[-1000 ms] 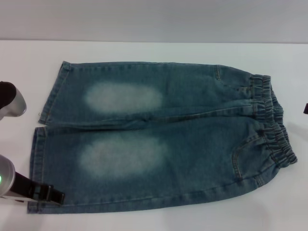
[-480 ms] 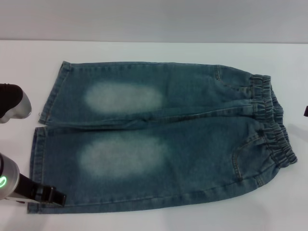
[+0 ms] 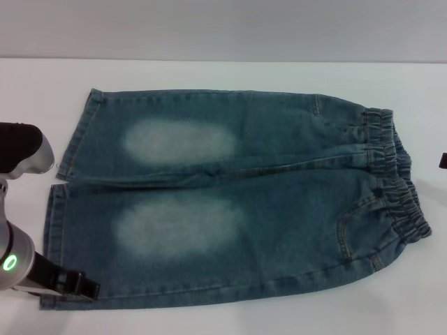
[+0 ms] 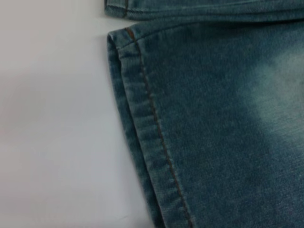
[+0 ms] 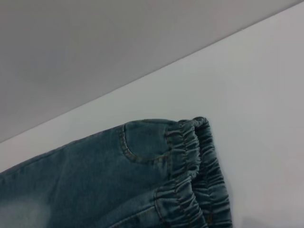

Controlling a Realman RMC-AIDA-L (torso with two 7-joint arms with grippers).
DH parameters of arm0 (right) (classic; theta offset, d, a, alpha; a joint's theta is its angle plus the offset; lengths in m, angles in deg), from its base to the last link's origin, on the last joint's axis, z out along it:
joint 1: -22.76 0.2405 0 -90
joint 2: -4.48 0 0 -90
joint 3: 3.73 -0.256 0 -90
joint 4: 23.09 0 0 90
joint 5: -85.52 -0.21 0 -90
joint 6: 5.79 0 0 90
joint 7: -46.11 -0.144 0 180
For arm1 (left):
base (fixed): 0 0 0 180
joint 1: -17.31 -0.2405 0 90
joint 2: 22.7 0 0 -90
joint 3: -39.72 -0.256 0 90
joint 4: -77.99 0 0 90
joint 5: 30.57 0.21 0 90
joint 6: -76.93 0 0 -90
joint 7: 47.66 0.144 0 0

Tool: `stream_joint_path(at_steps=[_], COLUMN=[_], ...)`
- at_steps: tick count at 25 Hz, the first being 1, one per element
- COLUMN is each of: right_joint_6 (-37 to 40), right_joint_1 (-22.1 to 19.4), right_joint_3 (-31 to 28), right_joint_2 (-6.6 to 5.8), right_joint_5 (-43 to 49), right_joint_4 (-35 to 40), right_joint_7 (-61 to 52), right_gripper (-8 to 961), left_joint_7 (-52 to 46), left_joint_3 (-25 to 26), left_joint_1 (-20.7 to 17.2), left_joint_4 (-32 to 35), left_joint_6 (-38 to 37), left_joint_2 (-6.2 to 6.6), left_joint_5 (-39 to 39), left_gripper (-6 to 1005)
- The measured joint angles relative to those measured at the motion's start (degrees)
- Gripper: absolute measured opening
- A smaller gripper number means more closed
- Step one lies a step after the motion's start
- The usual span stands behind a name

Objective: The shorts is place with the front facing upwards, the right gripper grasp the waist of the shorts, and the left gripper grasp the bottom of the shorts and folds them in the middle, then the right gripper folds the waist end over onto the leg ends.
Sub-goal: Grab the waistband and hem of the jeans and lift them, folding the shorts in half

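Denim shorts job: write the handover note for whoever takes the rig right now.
Left gripper: at the near corner of the leg ends, low over the hem; grasp not confirmed.
Right gripper: only a dark sliver of that arm shows at the head view's right edge, beside the waist.
Shorts: flat on the white table, front up, leg ends to the robot's left, waist to its right.
Done: nothing folded.
Left: grasp waist and hems, fold in the middle, then fold the waist end onto the leg ends.
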Motion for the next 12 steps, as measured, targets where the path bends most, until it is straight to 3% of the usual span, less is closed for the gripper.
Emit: stream_joint_path(at_steps=[12], right_joint_6=[-0.5], right_joint_1=[0.6], right_joint_3=[-1.6], right_joint_2=[-0.08], right_joint_5=[-0.3], right_joint_4=[0.0], right_joint_7=[0.7], right_gripper=[816], left_joint_7=[0.5], left_joint_3=[0.1], left_joint_1=[1.0], left_joint_4=[-1.4], left_joint_6=[0.2], left_joint_2=[0.00], left_joint_5=[-0.3], left_gripper=[796])
